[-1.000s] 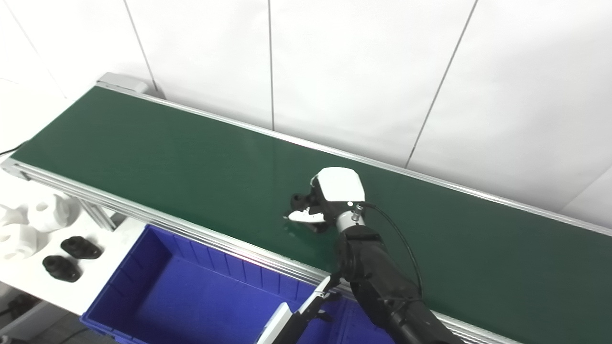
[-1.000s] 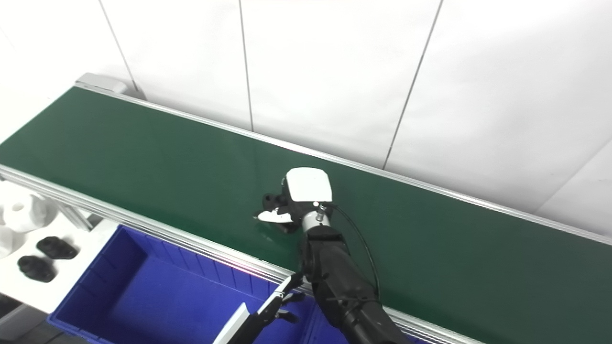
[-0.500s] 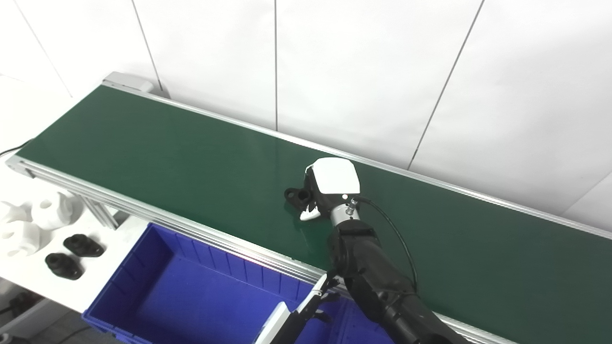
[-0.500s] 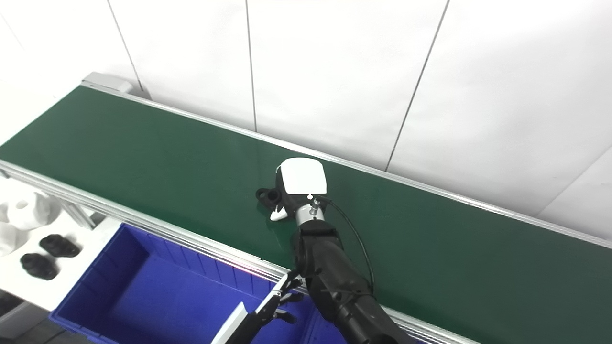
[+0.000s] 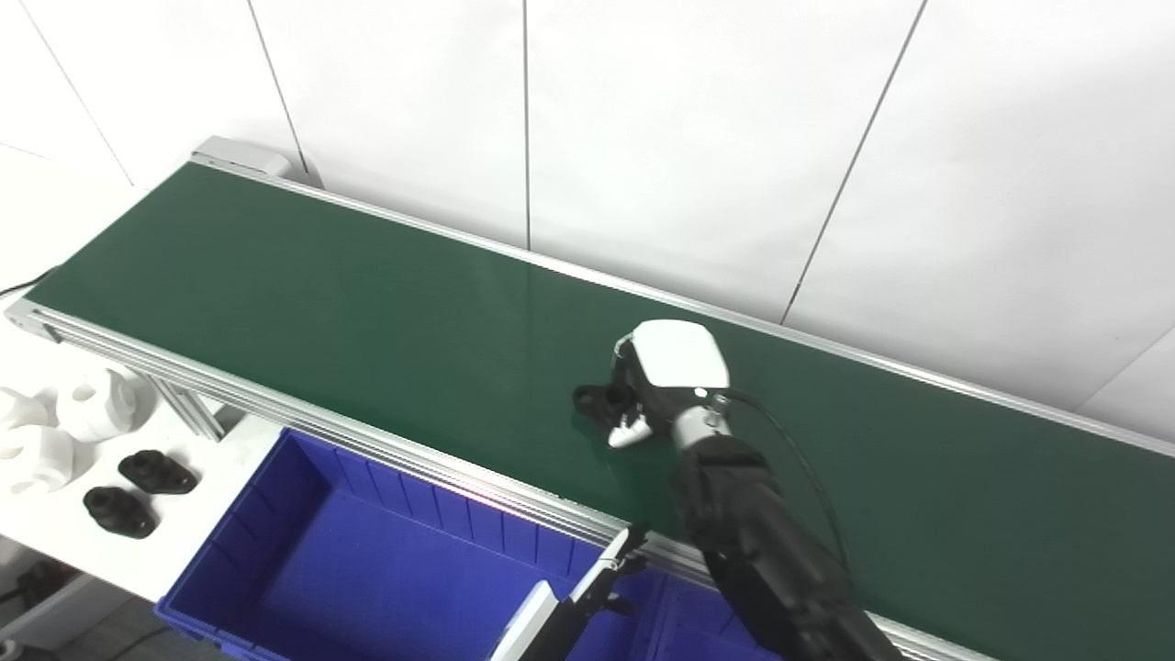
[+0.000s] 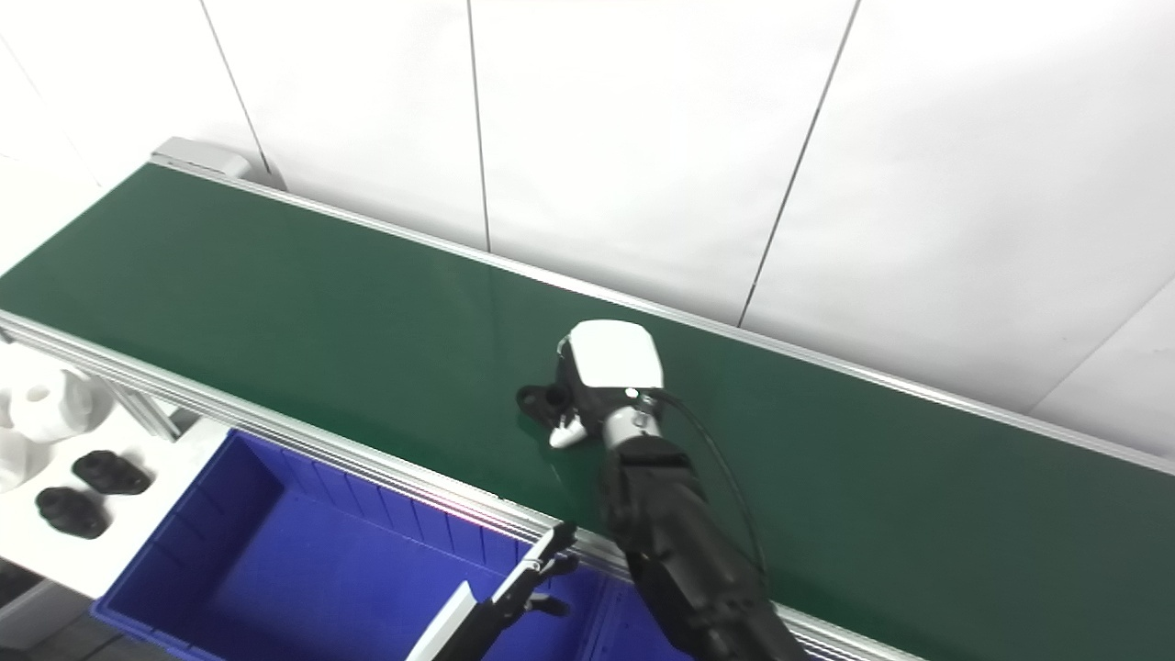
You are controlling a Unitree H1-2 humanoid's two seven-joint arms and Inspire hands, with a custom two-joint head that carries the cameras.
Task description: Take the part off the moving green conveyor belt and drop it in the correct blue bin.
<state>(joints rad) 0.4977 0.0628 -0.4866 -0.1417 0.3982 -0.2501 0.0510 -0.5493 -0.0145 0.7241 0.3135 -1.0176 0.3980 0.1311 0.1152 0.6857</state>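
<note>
A small black part (image 5: 592, 400) sticks out to the left of my right hand (image 5: 663, 386), which sits low over the middle of the green conveyor belt (image 5: 321, 303). The hand's fingers are curled around the part, with a white thumb tip just beneath it. The hand's white back hides the rest of the hold. My left hand (image 5: 613, 567) hovers over the blue bin (image 5: 303, 514) near the belt's front rail, fingers apart and holding nothing.
A second blue bin (image 5: 684, 620) adjoins the first on its right, mostly hidden by my right arm. On the white table at the left lie two black parts (image 5: 138, 491) and white parts (image 5: 64, 422). A white panelled wall runs behind the belt.
My right hand has closed its fingers on the black part and shifted slightly right and toward me with it. The left hand stays over the bin.
</note>
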